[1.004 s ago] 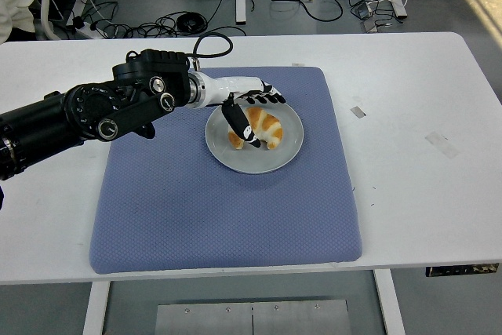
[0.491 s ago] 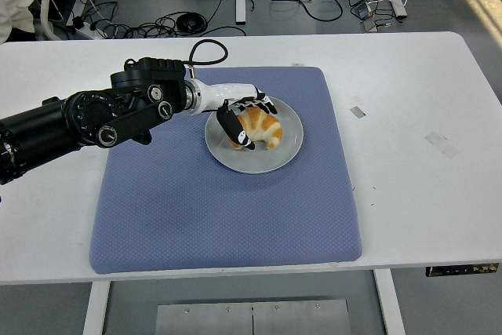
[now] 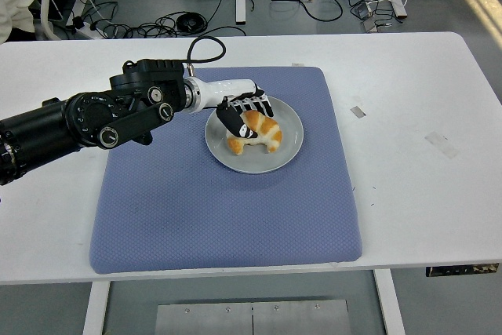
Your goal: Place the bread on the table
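A golden croissant-shaped bread (image 3: 264,132) lies on a grey round plate (image 3: 261,165) in the upper middle of the blue mat (image 3: 212,209). My left arm comes in from the left edge, and its hand (image 3: 241,118) sits over the bread's left end. The black-and-white fingers (image 3: 252,104) are curled down around the bread, with the thumb against its near side. The bread still rests on the plate. The part of the bread under the hand is hidden. My right arm does not show.
The white table (image 3: 423,100) extends to the right of the mat, with small tape marks (image 3: 441,143) on it. Cables lie on the floor beyond the far edge.
The left hand's fingers, spread over the bread a second ago, have curled in around its left end. The hand has shifted slightly left on the plate.
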